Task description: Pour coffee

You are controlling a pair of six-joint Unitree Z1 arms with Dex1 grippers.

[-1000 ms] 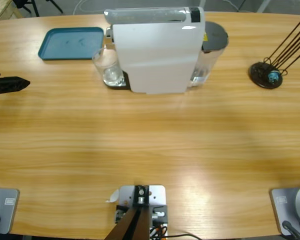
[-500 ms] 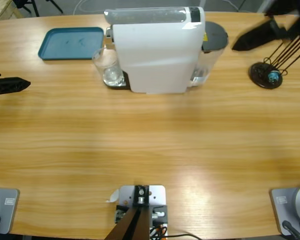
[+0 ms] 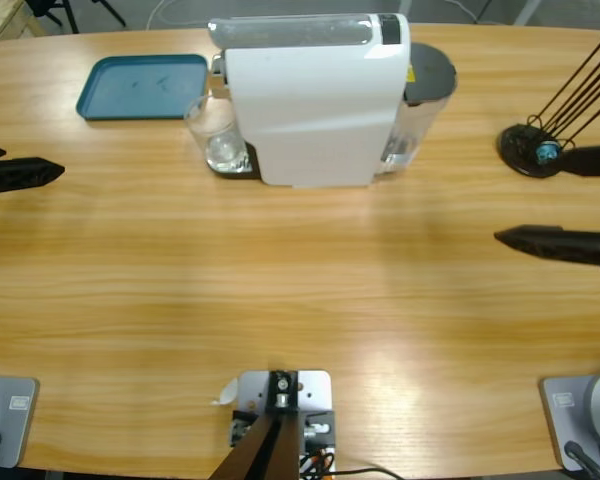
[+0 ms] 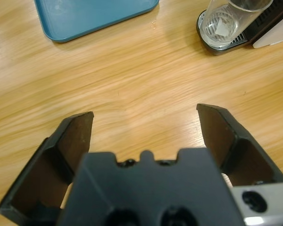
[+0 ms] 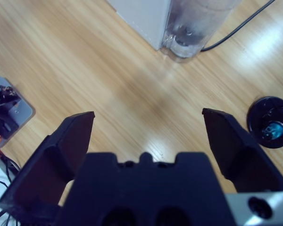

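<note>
A clear glass tumbler (image 3: pixel 215 133) stands on the black drip tray (image 3: pixel 236 168) at the left side of the white coffee machine (image 3: pixel 315 100). The left wrist view shows the same tumbler (image 4: pixel 232 19) at the top right. The coffee is out of view; I cannot make out any in the tumbler. My left gripper (image 3: pixel 30 165) hovers at the table's left edge, open and empty (image 4: pixel 144 110), pointing towards the tumbler. My right gripper (image 3: pixel 530 195) is at the right edge, open and empty (image 5: pixel 148 113), facing the machine's water tank (image 5: pixel 193 28).
A blue tray (image 3: pixel 145 85) lies at the back left, also in the left wrist view (image 4: pixel 94 14). A black stand with thin rods (image 3: pixel 532 150) sits at the back right, close to the right gripper's upper jaw. A cable (image 5: pixel 236 28) runs behind the tank.
The right gripper came in from the upper right corner and dropped to the right edge beside the black stand. The left gripper has barely shifted.
</note>
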